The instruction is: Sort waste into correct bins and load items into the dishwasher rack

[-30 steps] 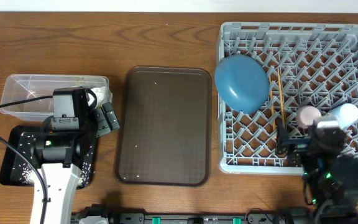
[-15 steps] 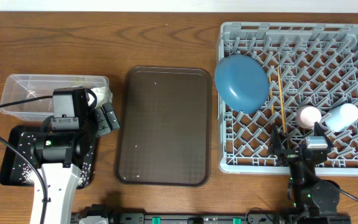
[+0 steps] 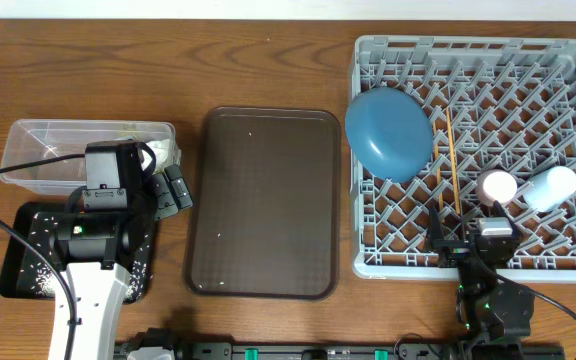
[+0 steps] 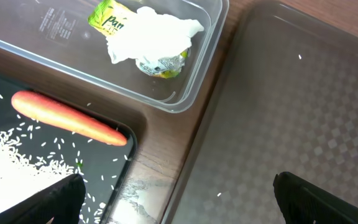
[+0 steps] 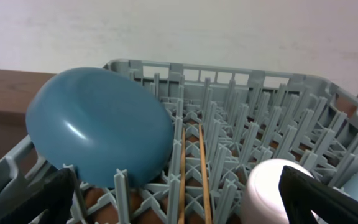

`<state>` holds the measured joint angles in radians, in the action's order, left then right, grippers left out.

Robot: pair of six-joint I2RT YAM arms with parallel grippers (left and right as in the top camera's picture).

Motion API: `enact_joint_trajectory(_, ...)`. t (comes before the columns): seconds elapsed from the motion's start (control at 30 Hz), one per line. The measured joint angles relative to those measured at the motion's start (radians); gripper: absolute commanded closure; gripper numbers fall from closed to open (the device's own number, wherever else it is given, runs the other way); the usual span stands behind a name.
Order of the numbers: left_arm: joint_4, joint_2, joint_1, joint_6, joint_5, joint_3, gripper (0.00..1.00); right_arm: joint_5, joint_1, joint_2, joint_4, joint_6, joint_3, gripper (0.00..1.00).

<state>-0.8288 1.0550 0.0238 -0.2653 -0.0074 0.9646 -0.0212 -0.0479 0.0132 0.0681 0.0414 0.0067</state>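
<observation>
The grey dishwasher rack holds the large blue plate, wooden chopsticks, pink cup and light-blue cup. My right gripper is open and empty at the rack's front edge; its wrist view shows the plate, chopsticks and pink cup between the open fingers. My left gripper is open and empty. The clear tub holds the wrapper and white paper. The black tray holds the carrot and rice. The pale bowl and brown lump are out of view.
The dark-brown serving tray lies in the middle of the table, with a few rice grains on it. The clear tub and black tray sit at the left, partly under the left arm.
My right gripper has come down at the rack's front edge, open and empty. The left arm has not moved.
</observation>
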Motion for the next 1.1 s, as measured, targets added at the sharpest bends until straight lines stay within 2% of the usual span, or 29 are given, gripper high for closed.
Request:
enact_joint_trajectory(0.6, 0.0, -0.024, 0.0, 0.0, 0.0, -0.004, 0.02, 0.0, 0.0, 0.0, 0.0, 0.0, 0.0, 0.01)
enact_joint_trajectory(0.83, 0.034, -0.314, 0.0, 0.05, -0.034, -0.116, 0.02, 0.001, 0.0, 0.0, 0.0, 0.0, 0.0, 0.01)
enact_joint_trajectory(1.1, 0.339, -0.746, 0.0, 0.2, -0.05, -0.419, 0.02, 0.002, 0.0, 0.0, 0.0, 0.0, 0.0, 0.01)
